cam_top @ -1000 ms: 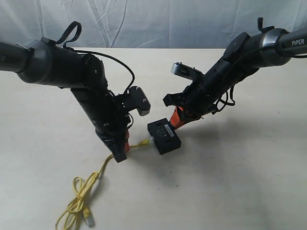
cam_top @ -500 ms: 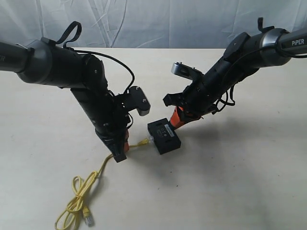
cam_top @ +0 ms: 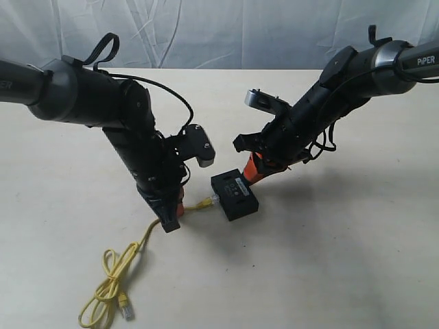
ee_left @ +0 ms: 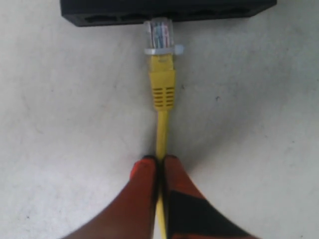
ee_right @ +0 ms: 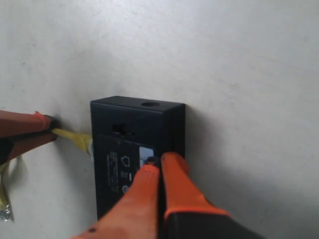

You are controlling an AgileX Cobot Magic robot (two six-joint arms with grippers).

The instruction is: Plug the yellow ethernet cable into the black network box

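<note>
my left gripper (ee_left: 159, 162) and my right gripper (ee_right: 159, 160) both have orange-red fingers with black patches, on black arms. the ethernet cable (ee_left: 162, 89) is bright yellow, its plug (ee_left: 159, 32) clear with thin multicoloured strands inside. the network box (cam_top: 240, 203) is black with a pale label (ee_right: 146, 153) and small white symbols; the table (cam_top: 329, 260) is plain cream, the backdrop cloth (cam_top: 240, 31) white.

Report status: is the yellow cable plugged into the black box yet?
Done: left gripper pinches the yellow ethernet cable behind its clear plug, lined up with a port of the black network box. In hand: plug tip at the port mouth, mostly outside; right gripper, shut, rests on the box top. Left: push it fully in.
</note>
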